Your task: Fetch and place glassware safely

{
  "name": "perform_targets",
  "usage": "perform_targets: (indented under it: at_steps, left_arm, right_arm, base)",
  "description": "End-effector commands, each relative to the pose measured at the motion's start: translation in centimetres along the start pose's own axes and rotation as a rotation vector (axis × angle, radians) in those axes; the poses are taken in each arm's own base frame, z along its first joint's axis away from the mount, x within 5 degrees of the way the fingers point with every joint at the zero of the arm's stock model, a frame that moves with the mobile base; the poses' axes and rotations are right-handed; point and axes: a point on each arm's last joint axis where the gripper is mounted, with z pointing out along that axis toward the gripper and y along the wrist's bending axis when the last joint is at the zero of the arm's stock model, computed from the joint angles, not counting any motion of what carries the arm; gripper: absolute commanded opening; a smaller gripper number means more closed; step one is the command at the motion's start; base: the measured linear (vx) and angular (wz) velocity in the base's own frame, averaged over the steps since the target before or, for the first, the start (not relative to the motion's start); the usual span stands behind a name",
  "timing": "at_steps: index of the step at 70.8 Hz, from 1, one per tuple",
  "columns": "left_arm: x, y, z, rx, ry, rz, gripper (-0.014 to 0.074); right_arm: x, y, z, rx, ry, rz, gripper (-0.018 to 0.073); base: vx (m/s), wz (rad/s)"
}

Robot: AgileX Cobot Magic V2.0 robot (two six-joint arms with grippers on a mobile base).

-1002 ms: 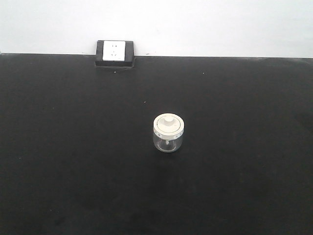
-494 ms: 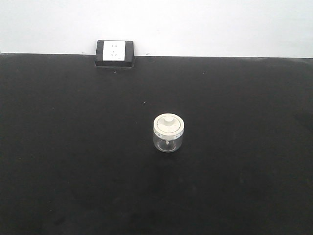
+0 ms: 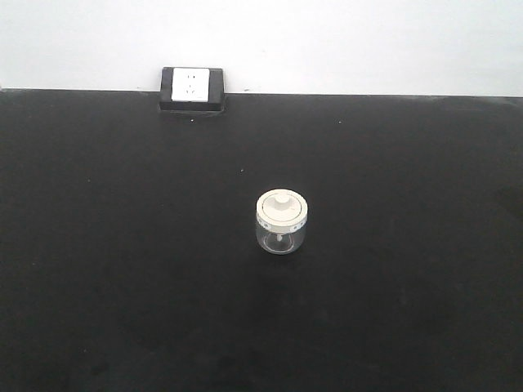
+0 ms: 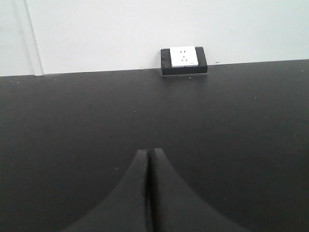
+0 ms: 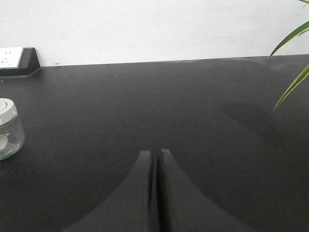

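Observation:
The glassware (image 3: 282, 223), a small squat clear jar with a cream-white knobbed lid, stands upright near the middle of the black table (image 3: 122, 269). The right wrist view catches the same glassware (image 5: 8, 129) at its left edge, well to the left of and beyond my right gripper (image 5: 154, 152), which is shut with nothing between its dark fingers. My left gripper (image 4: 148, 152) is likewise shut and empty, low over bare black tabletop; the jar does not show in the left wrist view. Neither gripper appears in the front view.
A white wall socket in a black housing (image 3: 192, 88) sits at the table's back edge against the white wall, also visible from the left wrist (image 4: 184, 60). Green plant leaves (image 5: 292, 60) hang in at the right wrist view's right edge.

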Motion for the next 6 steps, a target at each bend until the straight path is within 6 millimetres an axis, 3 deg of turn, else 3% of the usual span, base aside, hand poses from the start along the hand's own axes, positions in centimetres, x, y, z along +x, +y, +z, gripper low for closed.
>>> perform_targets:
  at_steps: [1, 6]
  left_arm:
    - [0.10, -0.06, 0.05, 0.006, -0.064, -0.011, -0.0007]
    - [0.10, -0.06, 0.05, 0.006, -0.064, -0.011, -0.0007]
  right_arm:
    - [-0.15, 0.02, 0.02, -0.001, -0.077, -0.010, -0.0003]
    - [-0.15, 0.02, 0.02, -0.001, -0.077, -0.010, -0.0003]
  base:
    - [0.00, 0.00]
    - [0.00, 0.00]
